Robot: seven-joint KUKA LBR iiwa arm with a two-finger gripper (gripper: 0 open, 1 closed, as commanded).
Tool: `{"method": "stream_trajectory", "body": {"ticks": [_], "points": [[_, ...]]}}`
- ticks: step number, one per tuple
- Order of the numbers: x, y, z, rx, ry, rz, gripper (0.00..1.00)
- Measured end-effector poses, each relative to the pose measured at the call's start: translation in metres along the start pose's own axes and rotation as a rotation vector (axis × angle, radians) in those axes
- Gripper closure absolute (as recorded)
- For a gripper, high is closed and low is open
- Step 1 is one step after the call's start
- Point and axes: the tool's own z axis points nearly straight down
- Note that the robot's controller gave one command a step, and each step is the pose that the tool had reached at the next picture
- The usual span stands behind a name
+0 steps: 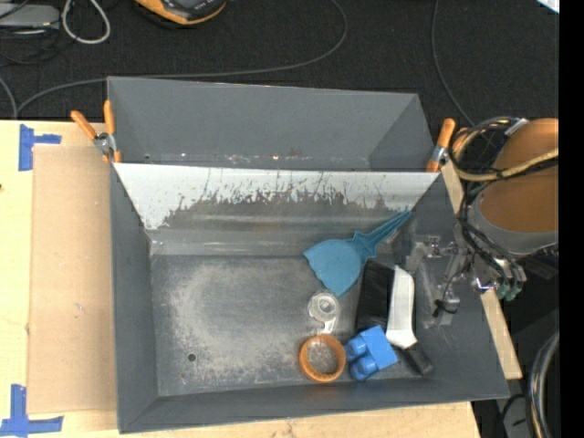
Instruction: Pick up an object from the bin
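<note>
The gripper (pixel 443 296) hangs at the right of the frame, below the arm's orange cover and its loops of cable, over the sloping right wall of the grey bin (pixel 228 245). How far open it is cannot be told, nor whether it has hold of anything. Nearest to it, just to its left in the lower right part of the bin floor, lies a white bar (pixel 401 310), standing lengthwise up and down the frame and leaning against a black flat slab (pixel 374 292) on its left. At the bar's lower end a blue toy block (pixel 372 352) sits touching it, with a small dark piece (pixel 418 361) just to the right. Left of the block is a round cup with an orange rim (pixel 322 358), and just above that a small clear cup (pixel 322 307). Above these lies a light blue fan-shaped thing (pixel 336 262), its teal handle pointing up and right toward the bin's back right corner. The left half of the bin floor is bare, scuffed metal
</note>
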Motion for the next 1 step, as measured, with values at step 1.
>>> {"method": "stream_trajectory", "body": {"ticks": [1], "points": [[-0.0015, 0.0008, -0.0045, 0.002, -0.008, -0.005, 0.00]]}}
